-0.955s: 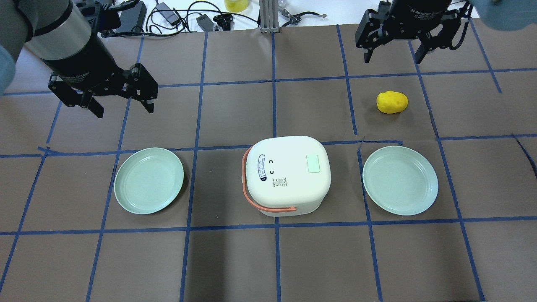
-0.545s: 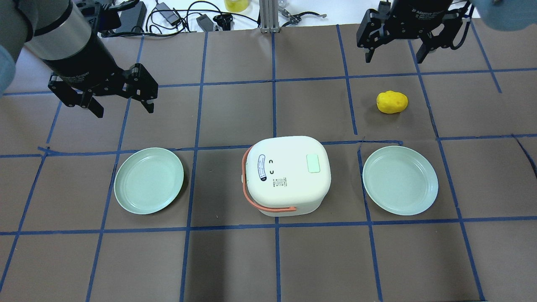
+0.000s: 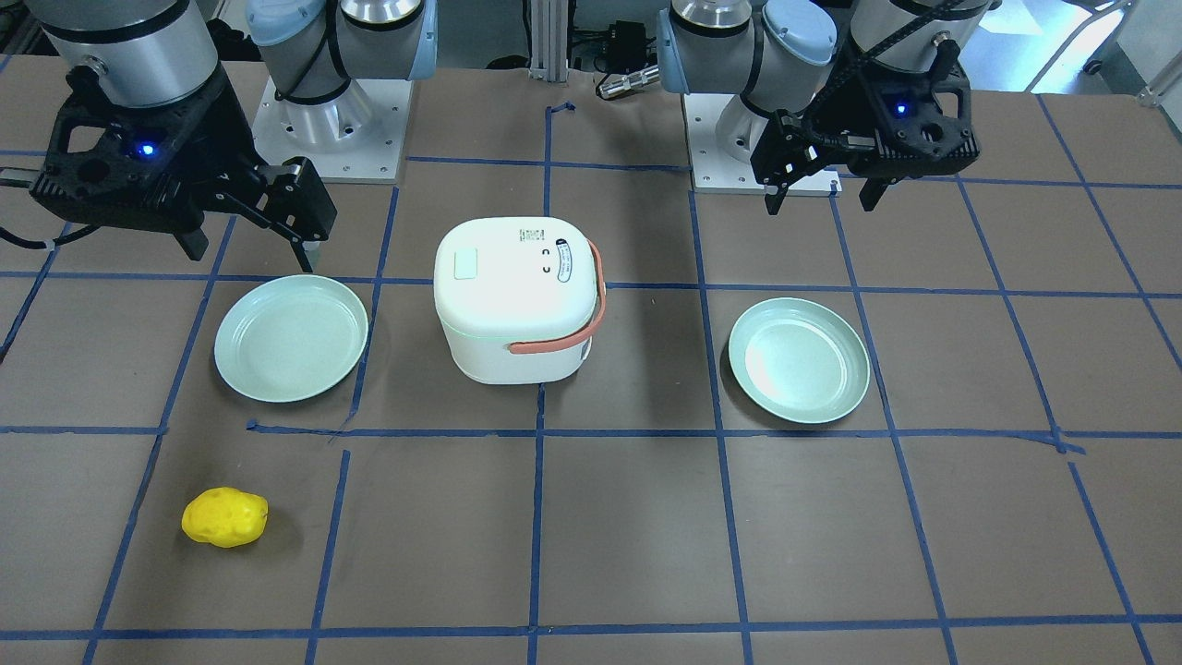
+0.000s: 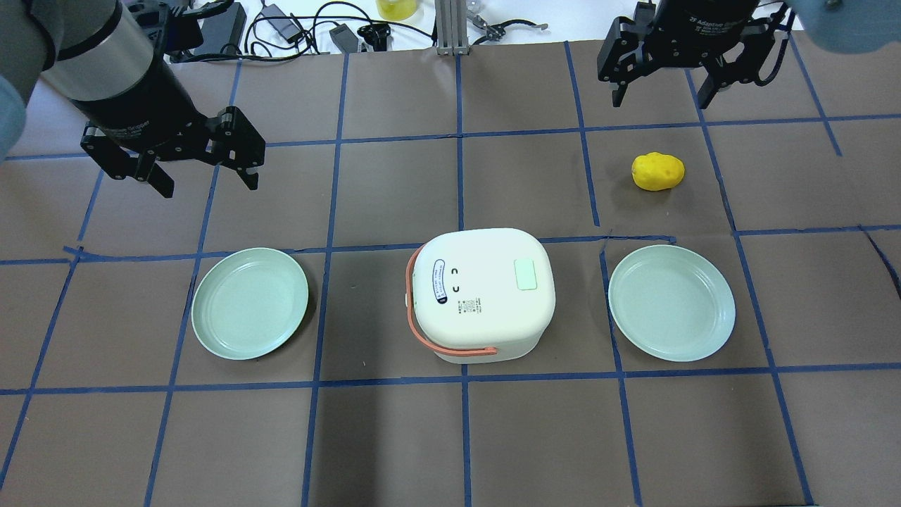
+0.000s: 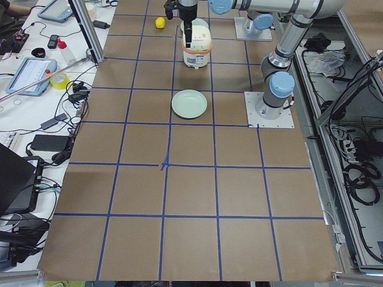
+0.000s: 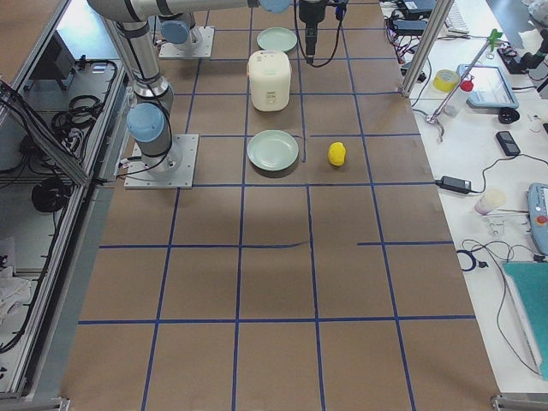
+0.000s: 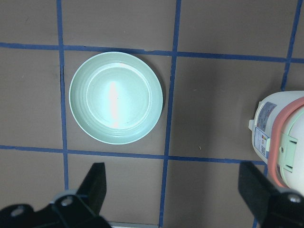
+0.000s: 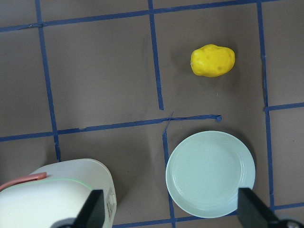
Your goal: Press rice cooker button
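The white rice cooker (image 4: 482,310) with an orange handle stands at the table's middle, lid shut. A pale green rectangular button (image 4: 526,274) sits on its lid; it also shows in the front view (image 3: 464,264). My left gripper (image 4: 208,184) is open and empty, hovering left of and beyond the cooker, above the table. My right gripper (image 4: 660,104) is open and empty, high at the far right. The left wrist view shows the cooker's (image 7: 282,142) edge at right, the right wrist view the cooker (image 8: 57,194) at lower left.
A green plate (image 4: 250,303) lies left of the cooker and another green plate (image 4: 672,303) right of it. A yellow potato-like toy (image 4: 657,172) lies beyond the right plate, under my right gripper. Cables and gear line the far edge.
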Action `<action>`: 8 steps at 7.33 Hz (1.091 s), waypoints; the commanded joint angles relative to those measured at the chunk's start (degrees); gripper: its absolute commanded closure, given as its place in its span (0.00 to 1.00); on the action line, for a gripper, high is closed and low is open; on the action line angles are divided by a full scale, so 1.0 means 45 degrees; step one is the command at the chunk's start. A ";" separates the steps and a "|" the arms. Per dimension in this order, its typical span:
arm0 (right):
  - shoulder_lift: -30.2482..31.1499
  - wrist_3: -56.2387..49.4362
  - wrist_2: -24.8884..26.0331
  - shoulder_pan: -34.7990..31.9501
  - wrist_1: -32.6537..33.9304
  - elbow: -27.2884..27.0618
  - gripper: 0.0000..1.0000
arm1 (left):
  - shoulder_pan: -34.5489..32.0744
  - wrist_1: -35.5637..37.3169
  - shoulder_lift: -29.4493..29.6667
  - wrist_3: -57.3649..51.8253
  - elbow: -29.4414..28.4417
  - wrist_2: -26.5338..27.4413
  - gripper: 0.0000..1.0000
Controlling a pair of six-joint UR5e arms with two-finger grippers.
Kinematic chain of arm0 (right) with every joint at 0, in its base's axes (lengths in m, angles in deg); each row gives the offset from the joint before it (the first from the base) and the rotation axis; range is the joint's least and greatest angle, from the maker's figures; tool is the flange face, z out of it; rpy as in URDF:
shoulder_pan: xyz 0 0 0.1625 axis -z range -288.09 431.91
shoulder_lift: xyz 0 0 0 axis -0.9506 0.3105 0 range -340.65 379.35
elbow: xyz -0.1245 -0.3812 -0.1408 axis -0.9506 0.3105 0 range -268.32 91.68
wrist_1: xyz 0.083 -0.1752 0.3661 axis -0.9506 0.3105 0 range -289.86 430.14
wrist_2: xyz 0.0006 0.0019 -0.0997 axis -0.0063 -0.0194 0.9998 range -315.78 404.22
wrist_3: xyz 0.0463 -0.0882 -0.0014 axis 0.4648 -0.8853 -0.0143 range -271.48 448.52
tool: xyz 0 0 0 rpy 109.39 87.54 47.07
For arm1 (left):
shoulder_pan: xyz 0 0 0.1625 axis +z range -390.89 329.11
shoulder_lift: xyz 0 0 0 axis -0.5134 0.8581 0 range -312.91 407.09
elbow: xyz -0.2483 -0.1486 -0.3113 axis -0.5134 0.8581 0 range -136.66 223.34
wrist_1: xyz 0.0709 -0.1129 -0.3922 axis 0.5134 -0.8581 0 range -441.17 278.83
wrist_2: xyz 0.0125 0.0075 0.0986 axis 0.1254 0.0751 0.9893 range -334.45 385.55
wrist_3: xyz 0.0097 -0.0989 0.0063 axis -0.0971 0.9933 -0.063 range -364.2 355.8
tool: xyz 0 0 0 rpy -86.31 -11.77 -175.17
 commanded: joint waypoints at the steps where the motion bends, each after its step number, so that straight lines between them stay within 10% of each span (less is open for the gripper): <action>1: 0.0000 0.0001 0.0016 0.0000 -0.0004 -0.0008 0.02 | 0.0000 0.0000 0.0000 -0.0005 0.0000 0.0000 0.00; 2: 0.0000 -0.0018 0.0016 0.0000 -0.0004 -0.0008 0.10 | 0.0000 0.0000 0.0000 -0.0005 0.0000 0.0000 0.00; 4: 0.0019 0.0001 -0.0218 -0.0058 -0.0218 -0.0047 0.99 | 0.0000 0.0000 0.0000 -0.0005 0.0000 0.0000 0.00; 8: 0.0177 0.1173 -0.0277 -0.1751 -0.0182 -0.1838 1.00 | 0.0000 0.0000 0.0000 -0.0005 0.0000 0.0000 0.00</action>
